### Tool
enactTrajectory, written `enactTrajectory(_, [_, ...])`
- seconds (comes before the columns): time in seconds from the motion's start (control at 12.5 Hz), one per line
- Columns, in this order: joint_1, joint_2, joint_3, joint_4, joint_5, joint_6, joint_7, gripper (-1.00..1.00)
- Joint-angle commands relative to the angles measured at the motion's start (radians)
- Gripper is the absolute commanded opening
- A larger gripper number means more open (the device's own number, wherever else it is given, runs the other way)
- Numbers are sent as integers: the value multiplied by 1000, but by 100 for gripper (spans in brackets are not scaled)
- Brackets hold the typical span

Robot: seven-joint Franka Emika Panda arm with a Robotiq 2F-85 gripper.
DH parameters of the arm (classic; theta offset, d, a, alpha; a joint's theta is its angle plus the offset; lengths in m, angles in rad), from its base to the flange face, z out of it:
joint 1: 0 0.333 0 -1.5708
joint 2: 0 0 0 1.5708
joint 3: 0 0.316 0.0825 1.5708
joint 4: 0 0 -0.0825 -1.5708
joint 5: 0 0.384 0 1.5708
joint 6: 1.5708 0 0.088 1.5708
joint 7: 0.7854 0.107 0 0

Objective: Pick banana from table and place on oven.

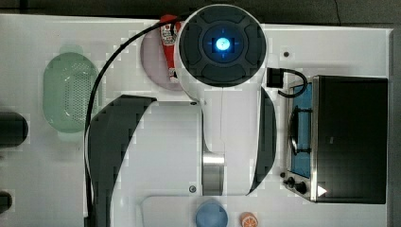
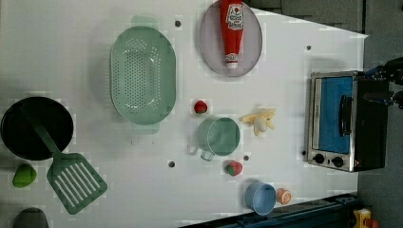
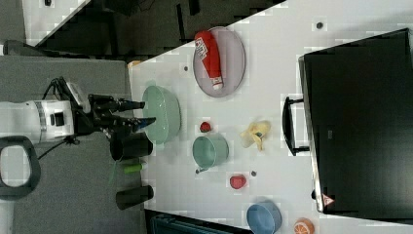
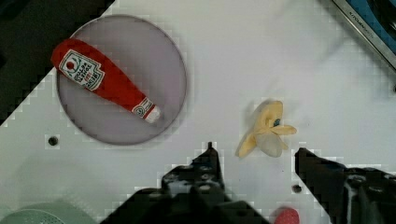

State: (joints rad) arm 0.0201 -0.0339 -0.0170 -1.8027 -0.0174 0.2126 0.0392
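Note:
The banana [image 2: 259, 121] lies on the white table [image 2: 294, 71], its pale peel strips splayed, between a green cup and the oven [image 2: 342, 121]. In the right view the banana [image 3: 255, 134] sits just off the oven's bar handle, beside the oven's black top [image 3: 360, 122]. My gripper [image 3: 146, 112] hangs well above the table, open, with nothing between its fingers. The wrist view looks down on the banana [image 4: 266, 133], with the gripper [image 4: 256, 154] open around the space just short of it. In the top view the arm hides the banana, and the oven [image 1: 350, 137] stands at the top view's right.
A ketchup bottle [image 2: 231, 31] lies on a grey plate [image 2: 252, 52]. Near the banana stand a green cup [image 2: 219, 137], two strawberries [image 2: 200, 107] [image 2: 234, 167], a blue cup [image 2: 260, 198] and an orange slice [image 2: 283, 195]. Further off are a green colander [image 2: 142, 76], black pan [image 2: 35, 128] and spatula [image 2: 73, 178].

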Motion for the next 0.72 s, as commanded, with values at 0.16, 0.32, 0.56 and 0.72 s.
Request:
enactTrajectory(0.16, [-33,-384,-32,-209,-2,-155,-24,80])
enactTrajectory(0.32, [-33,-382,-33,-211,-2,-155,-24,100])
enactTrajectory(0.56, [-33,-350,-32,-247,-2,-150,-24,100])
enactTrajectory(0.72, [-33,-301,-31,-292,-2,-88,-24,100])
